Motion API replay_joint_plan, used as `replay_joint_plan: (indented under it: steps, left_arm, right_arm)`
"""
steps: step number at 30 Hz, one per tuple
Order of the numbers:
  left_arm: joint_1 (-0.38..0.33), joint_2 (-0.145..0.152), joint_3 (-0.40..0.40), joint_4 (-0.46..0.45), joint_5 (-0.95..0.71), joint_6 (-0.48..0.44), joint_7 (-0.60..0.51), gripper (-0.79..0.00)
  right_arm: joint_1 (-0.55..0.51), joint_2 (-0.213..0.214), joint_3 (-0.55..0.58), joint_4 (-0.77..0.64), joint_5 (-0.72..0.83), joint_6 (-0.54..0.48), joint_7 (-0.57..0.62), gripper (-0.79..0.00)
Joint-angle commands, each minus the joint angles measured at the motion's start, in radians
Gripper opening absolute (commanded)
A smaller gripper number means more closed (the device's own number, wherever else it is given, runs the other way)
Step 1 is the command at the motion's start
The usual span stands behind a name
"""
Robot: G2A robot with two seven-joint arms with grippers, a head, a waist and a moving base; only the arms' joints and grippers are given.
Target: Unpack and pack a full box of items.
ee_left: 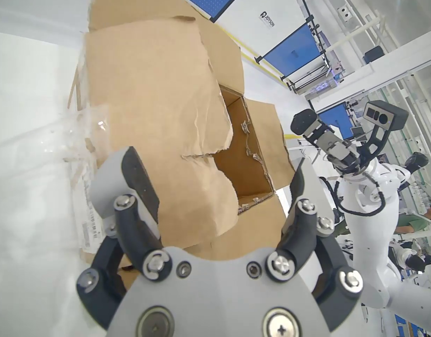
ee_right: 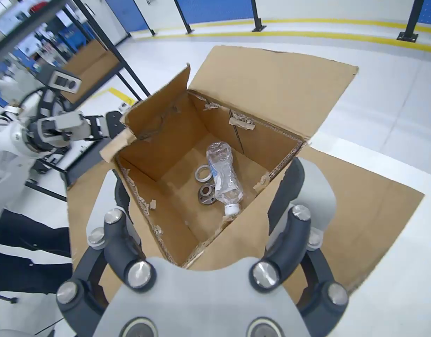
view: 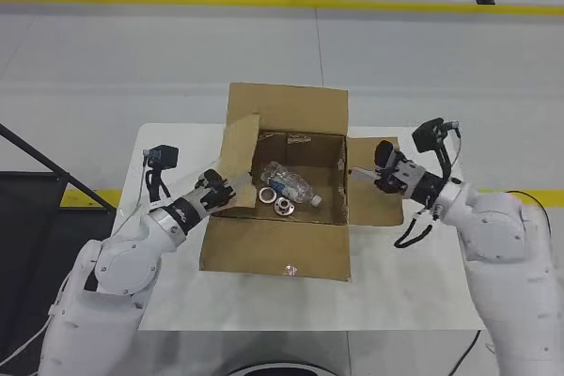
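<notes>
Your left gripper (ee_left: pixel 215 173) is spread wide, and the torn flap of the open brown cardboard box (view: pixel 273 246) just ahead hides most of the inside. Your right gripper (ee_right: pixel 208 182) is also spread, over the rim. Below it lie a clear crumpled plastic bottle (ee_right: pixel 224 177) and two grey metal rings (ee_right: pixel 203 173), edges partly covered.

Plain brown cardboard box (view: pixel 274 246); clear bottle (ee_right: pixel 225 177) with white cap (ee_right: pixel 232 209); two dull grey rings (ee_right: pixel 203 174); white surface (view: pixel 404 282); grey floor (view: pixel 122 56), yellow stripe (view: pixel 559 197).
</notes>
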Motion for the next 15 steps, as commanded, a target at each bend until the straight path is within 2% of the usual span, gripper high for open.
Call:
replay_joint_plan:
  steps: [1, 9, 15]
  left_arm:
    - [-0.013, 0.000, 0.014, 0.010, 0.008, 0.008, -0.009, 0.000]
    - [-0.053, -0.002, 0.058, 0.041, 0.020, 0.017, -0.041, 0.000]
    - [-0.071, -0.003, 0.076, 0.065, 0.019, 0.022, -0.046, 0.000]
  right_arm:
    - [-0.003, 0.007, 0.042, 0.032, 0.066, -0.021, 0.029, 0.000]
    - [-0.004, 0.031, 0.133, 0.134, 0.169, 0.032, 0.105, 0.000]
    - [0.032, 0.045, 0.140, 0.250, 0.214, 0.065, 0.195, 0.000]
